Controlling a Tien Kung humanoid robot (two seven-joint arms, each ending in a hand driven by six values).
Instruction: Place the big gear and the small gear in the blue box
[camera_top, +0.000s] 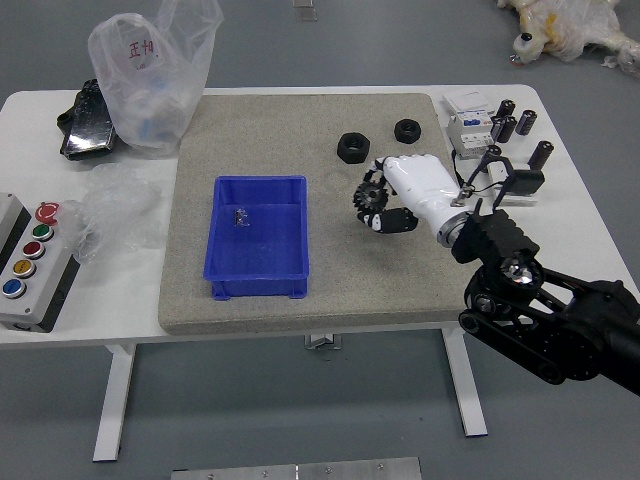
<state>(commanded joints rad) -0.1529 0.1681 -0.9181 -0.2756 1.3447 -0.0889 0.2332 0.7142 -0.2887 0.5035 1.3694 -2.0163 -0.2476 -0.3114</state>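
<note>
Right arm (545, 320) holds a gear (370, 196), two black rings (353, 148) just beyond.

The robot's right arm (565, 325) is reaching in from the right edge, bending at a black joint and angling up and leftward. Its white-backed hand (422, 188) is pointing left, hovering with the palm side turned away from the camera. The black fingers (399, 220) are curling inward, closing in a grasp.
</note>
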